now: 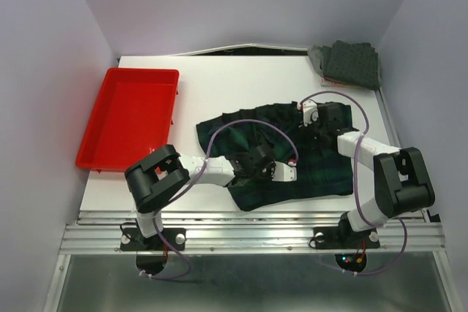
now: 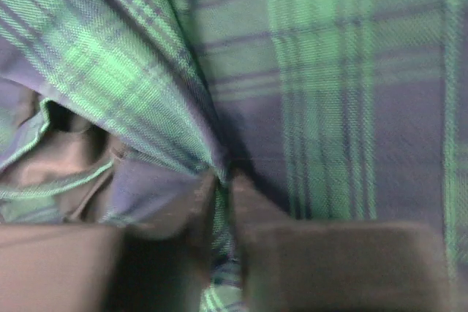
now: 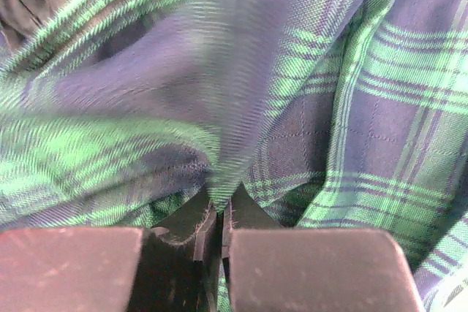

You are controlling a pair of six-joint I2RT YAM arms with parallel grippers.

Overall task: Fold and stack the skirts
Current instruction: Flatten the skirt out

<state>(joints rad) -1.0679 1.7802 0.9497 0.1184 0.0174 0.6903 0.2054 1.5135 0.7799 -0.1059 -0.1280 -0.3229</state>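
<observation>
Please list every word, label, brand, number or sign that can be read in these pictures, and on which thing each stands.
None: no text can be read. The plaid skirt, the folded dotted skirt and the red tray show no word, label or number in any view.

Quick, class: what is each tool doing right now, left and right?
Left tool: closed, pinching a fold of the plaid skirt.
Right tool: closed, pinching the same plaid skirt.
</observation>
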